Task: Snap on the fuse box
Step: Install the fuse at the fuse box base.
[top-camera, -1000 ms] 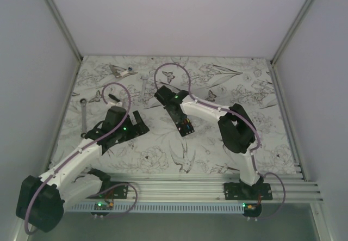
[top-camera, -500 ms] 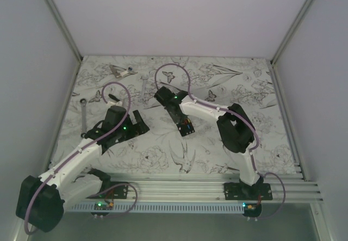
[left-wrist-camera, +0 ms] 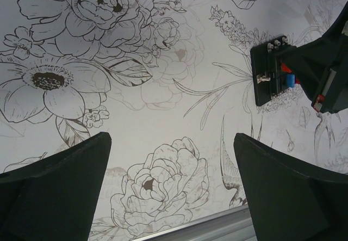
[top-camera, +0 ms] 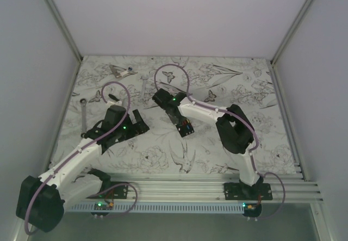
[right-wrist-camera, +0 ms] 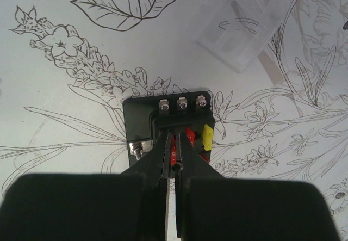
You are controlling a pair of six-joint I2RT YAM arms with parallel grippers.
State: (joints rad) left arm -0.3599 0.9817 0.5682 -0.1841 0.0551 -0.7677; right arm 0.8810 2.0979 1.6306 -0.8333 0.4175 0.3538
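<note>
Fuse box (right-wrist-camera: 142,120) half hidden beneath closed right pincer (right-wrist-camera: 173,138).

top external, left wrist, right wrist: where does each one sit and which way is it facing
Top external: fixed high behind the bases, looking down on the table; both whole arms show, with the left gripper and right gripper.
Left wrist: on the left arm, looking down at the table; its own open fingers frame the bottom.
Right wrist: on the right arm, looking down from close; its shut fingers rest over the fuse box.
Shared: all three show the fuse box; left wrist also catches the right gripper on it.
</note>
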